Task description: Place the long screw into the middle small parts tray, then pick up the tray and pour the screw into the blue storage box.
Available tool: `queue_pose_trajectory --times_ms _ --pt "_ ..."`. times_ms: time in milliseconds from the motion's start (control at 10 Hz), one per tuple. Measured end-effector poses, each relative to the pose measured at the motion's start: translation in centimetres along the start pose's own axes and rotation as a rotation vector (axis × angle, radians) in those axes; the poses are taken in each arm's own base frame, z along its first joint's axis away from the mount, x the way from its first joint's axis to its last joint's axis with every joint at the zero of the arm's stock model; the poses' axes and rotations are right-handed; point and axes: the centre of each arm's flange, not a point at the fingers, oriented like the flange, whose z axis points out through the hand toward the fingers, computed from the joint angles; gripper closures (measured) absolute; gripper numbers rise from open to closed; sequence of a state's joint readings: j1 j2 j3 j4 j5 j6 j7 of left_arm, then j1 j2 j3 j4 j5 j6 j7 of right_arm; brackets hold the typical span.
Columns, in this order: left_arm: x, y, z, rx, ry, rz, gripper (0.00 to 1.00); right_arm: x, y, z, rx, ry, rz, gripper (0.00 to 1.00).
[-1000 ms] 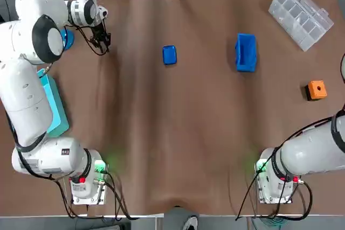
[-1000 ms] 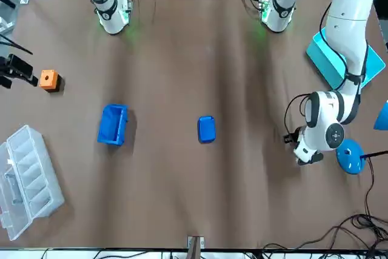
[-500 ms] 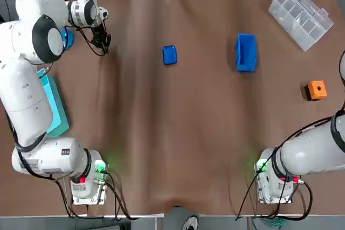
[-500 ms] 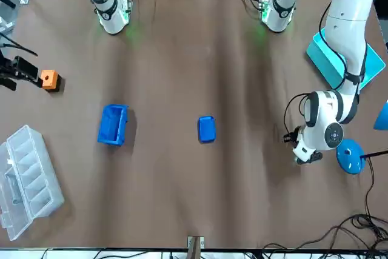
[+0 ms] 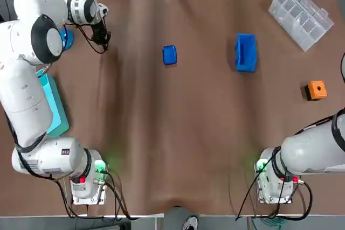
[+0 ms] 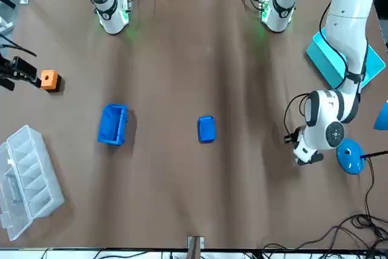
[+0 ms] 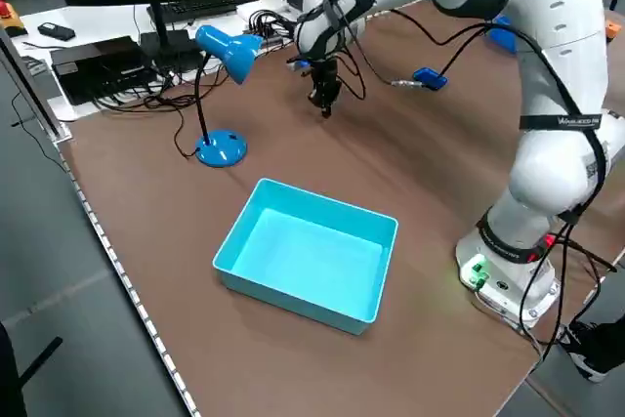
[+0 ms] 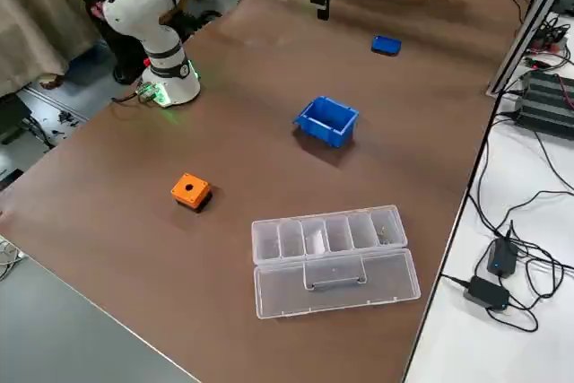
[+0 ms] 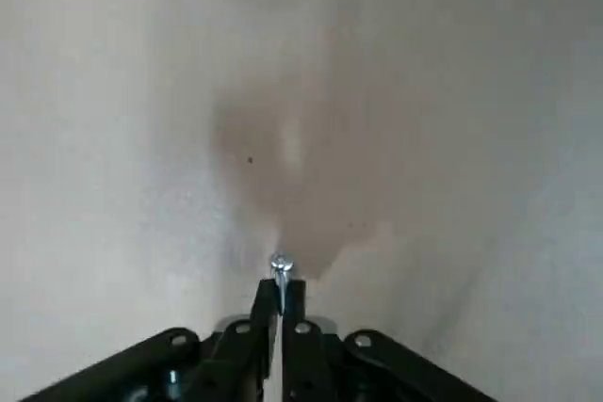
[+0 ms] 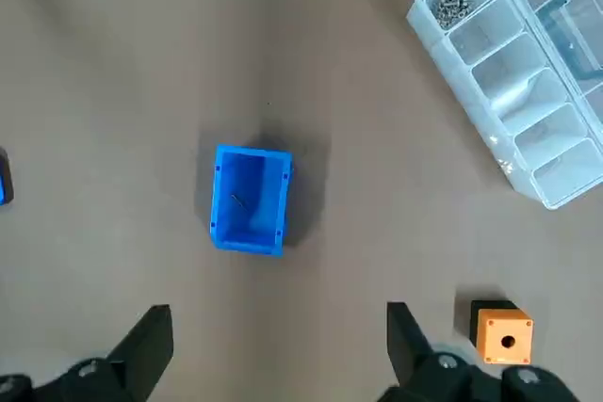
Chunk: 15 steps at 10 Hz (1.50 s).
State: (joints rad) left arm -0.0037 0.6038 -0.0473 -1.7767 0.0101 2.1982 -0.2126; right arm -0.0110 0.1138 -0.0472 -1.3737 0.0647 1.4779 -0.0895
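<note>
1. Two thin black left jaws are pressed almost together and pinch the long screw (image 9: pixel 280 265). Its small shiny metal head shows just past their tips. They hang low over the tabletop (image 5: pixel 161 133), a brown matte cover with soft wrinkles. I cannot tell if the screw touches it.
2. As I judge it, only the grasp is done. The screw is not yet in the tray, so carrying it there, releasing it, lifting the tray and pouring are all left.
3. The small parts tray (image 5: pixel 169 55) lies well apart from the left jaws, toward the middle of the tabletop. It is a flat blue plastic piece, a rounded rectangle with a low rim.
4. The blue storage box (image 5: pixel 246 52) stands beyond the tray, farther from these jaws. It is deeper, of stiff plastic, with upright walls and an open top.
5. The right jaws are spread wide and hold nothing. An orange block (image 5: pixel 317 89) with a round hole sits near them, and a clear plastic case (image 5: pixel 301 9) with compartments lies farther off.
</note>
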Motion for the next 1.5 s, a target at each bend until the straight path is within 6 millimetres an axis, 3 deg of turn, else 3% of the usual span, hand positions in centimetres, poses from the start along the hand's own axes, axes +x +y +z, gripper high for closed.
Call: queue_pose_trajectory --times_ms 200,300,500,800,1200,1300,1500 --pt "-0.7 2.5 -3.7 -0.003 0.047 0.040 0.94 0.0 -0.2 0.0 0.000 0.001 -0.004 0.00" --pt "-1.6 4.9 -5.1 0.001 0.061 0.079 0.94 0.0 -0.3 -0.1 0.000 0.002 -0.005 0.00" --pt "-4.0 11.6 -6.1 0.010 0.080 0.176 0.94 0.0 -0.3 -0.1 -0.001 0.003 -0.006 0.00" --pt "-8.8 22.5 -6.6 0.011 0.110 0.166 0.94 0.1 -0.4 -0.1 -0.001 0.005 -0.007 0.00" --pt "-14.3 34.5 -5.1 -0.010 0.128 0.225 0.94 0.1 -1.3 0.0 0.001 -0.001 -0.028 0.00" --pt "-15.3 36.8 -4.0 -0.023 0.113 0.239 0.94 0.1 -1.9 0.2 0.002 -0.008 -0.038 0.00" --pt "-15.0 38.7 -1.9 -0.044 0.089 0.234 0.94 0.1 -2.4 0.9 0.003 -0.030 -0.049 0.00"
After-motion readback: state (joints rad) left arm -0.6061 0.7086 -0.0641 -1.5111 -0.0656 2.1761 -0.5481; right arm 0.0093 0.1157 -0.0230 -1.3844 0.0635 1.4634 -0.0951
